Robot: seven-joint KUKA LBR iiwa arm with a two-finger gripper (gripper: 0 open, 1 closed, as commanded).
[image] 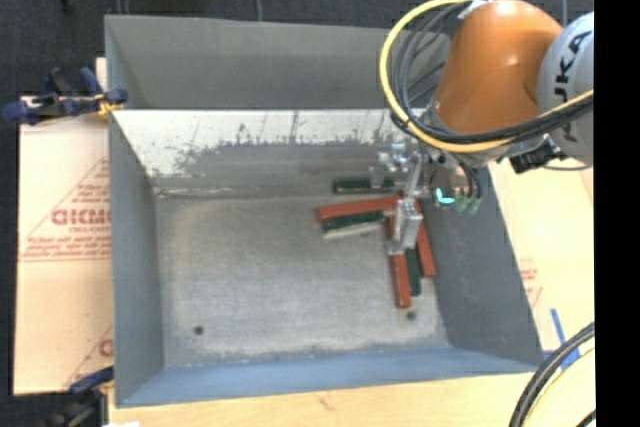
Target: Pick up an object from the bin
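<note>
Gripper (403,233) lowered at right centre of frame under orange wrist cover (495,65), open or closed state cannot be told, tip over heap of red and green bars, horizontal red bar (355,211) touching at left, vertical red bar (402,283) just below, dark green bar (352,185) upper left, grey bin (250,295) floor around.

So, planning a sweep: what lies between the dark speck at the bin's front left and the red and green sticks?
Nothing: the camera view shows bare grey bin floor from the dark speck to the red and green sticks.
</note>
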